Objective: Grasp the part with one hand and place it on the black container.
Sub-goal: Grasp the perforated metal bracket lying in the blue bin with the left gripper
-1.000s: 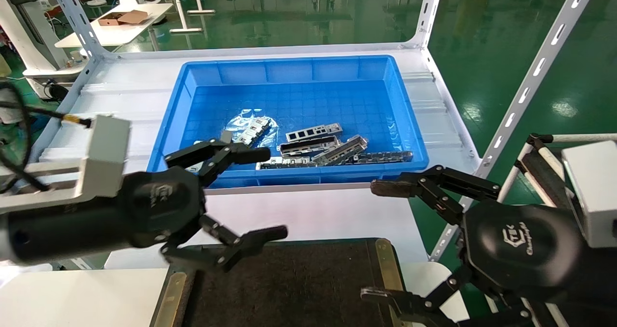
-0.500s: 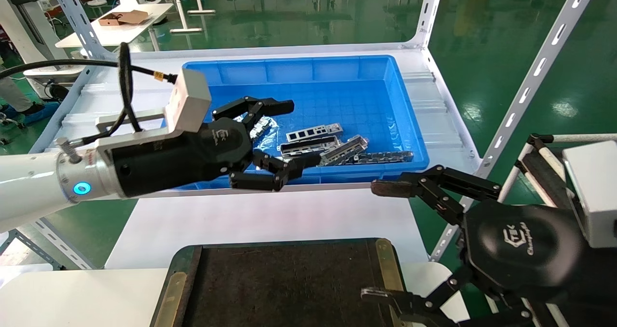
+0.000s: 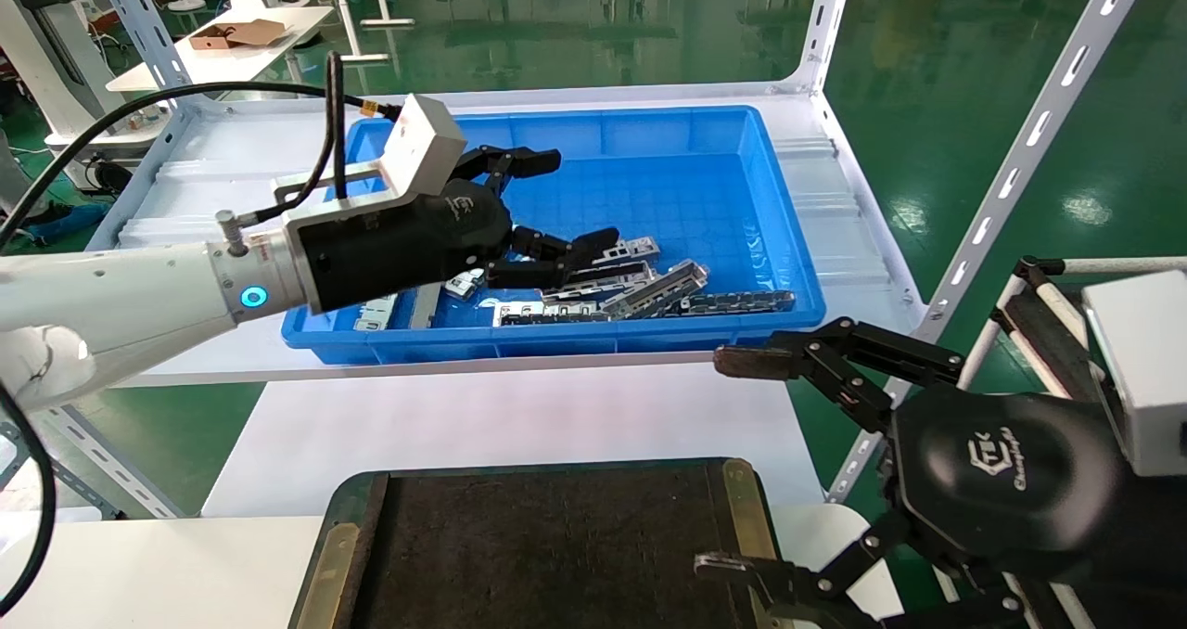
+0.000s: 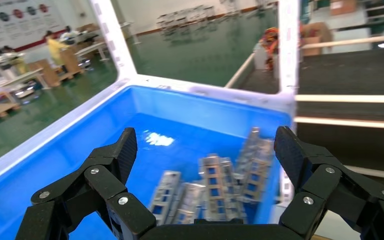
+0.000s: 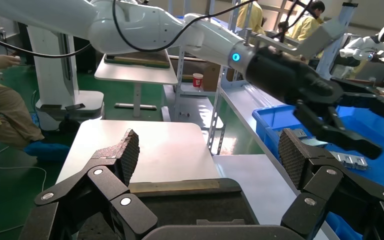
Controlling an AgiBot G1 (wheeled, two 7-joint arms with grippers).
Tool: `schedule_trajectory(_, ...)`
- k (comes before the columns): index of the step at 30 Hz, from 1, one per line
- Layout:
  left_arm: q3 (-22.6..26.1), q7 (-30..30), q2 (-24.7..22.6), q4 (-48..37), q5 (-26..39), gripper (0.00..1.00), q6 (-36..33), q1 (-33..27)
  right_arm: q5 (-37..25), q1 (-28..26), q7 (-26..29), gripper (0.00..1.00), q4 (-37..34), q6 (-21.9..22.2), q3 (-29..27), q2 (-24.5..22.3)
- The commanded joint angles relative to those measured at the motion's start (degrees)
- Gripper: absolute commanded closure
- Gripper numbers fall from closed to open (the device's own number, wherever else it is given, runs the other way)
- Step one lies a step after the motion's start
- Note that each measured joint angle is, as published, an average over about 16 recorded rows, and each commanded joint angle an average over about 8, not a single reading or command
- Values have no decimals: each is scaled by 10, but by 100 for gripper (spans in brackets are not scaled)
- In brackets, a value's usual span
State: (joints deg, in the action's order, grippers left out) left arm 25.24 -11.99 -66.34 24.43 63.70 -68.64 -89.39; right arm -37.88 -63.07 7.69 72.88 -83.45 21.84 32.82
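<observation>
Left end effector (image 3: 562, 204) advanced deeper over blue bin (image 3: 784, 230), fingers spread wide, empty, above parts (image 3: 649, 293).

The right gripper (image 3: 742, 462), near right in the head view, bears a white logo on its black housing with script lettering below it, too small to read with certainty. The left gripper (image 3: 556, 204), over the blue bin (image 3: 788, 239), carries a similar white mark, illegible.

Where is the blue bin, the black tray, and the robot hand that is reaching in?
blue bin (image 3: 705, 142): head view, far inner wall.
black container (image 3: 556, 555): head view, bare rough floor.
left gripper (image 3: 566, 202): head view, gap between its open fingertips, over the bin.
</observation>
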Motion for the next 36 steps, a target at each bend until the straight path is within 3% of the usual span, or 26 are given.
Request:
schedule_trajectory(1, 1, -18, -13, -32, 5, 0, 9, -14, 0, 0, 0, 0, 0, 0, 0, 0)
schedule_trajectory(9, 5, -76, -65, -139, 20, 0, 76, -49, 0, 0, 0, 0, 0, 0, 0, 0)
schedule_trajectory(16, 6, -104, -105, -193, 25, 0, 175, -59, 0, 0, 0, 0, 0, 0, 0, 0)
schedule_trajectory(22, 15, -103, -119, -183, 25, 0, 231, -47, 0, 0, 0, 0, 0, 0, 0, 0)
schedule_trajectory(34, 71, -53, -122, -118, 8, 0, 273, -12, 0, 0, 0, 0, 0, 0, 0, 0)
schedule_trajectory(35, 77, -48, -122, -114, 5, 0, 277, -11, 0, 0, 0, 6, 0, 0, 0, 0)
schedule_trajectory(36, 83, -44, -122, -110, 2, 0, 280, -9, 0, 0, 0, 18, 0, 0, 0, 0)
